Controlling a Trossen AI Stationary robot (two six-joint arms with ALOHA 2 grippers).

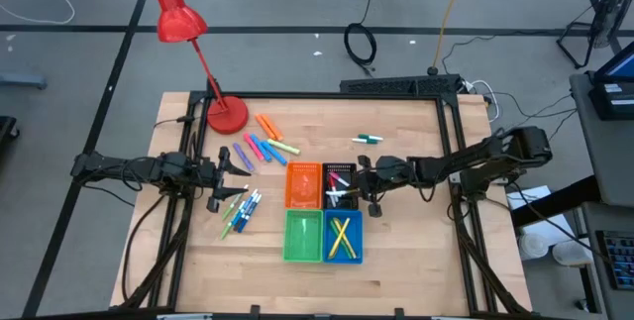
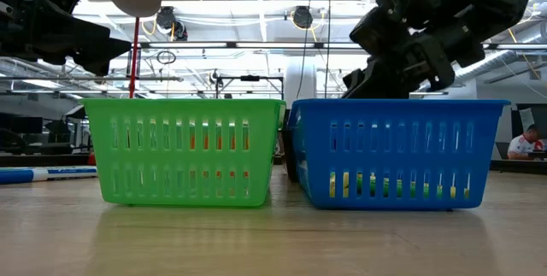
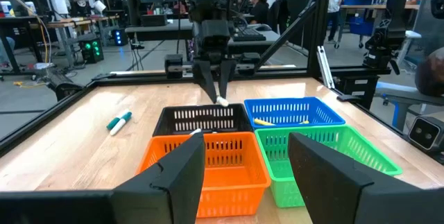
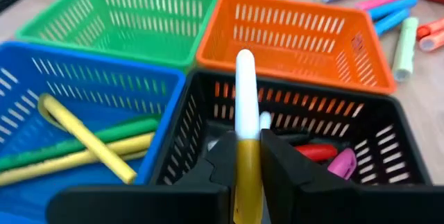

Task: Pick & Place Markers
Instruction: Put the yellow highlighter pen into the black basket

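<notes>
Your two arms are dark, near-black throughout, built of slim tube links joined by chunkier rounded housings. The left arm point(image 1: 139, 168) runs thin and straight, with black cables looping off its rear. The right arm point(image 1: 466, 161) carries a bulkier blocky joint at its base end and a pale cable near it. The left claw point(image 3: 246, 175) ends in two broad, flat, matte black fingers with angular edges. The right claw point(image 4: 243, 165) shows the same dark, wedge-shaped fingers. From table height, the right arm's housings look glossy and faceted.
</notes>
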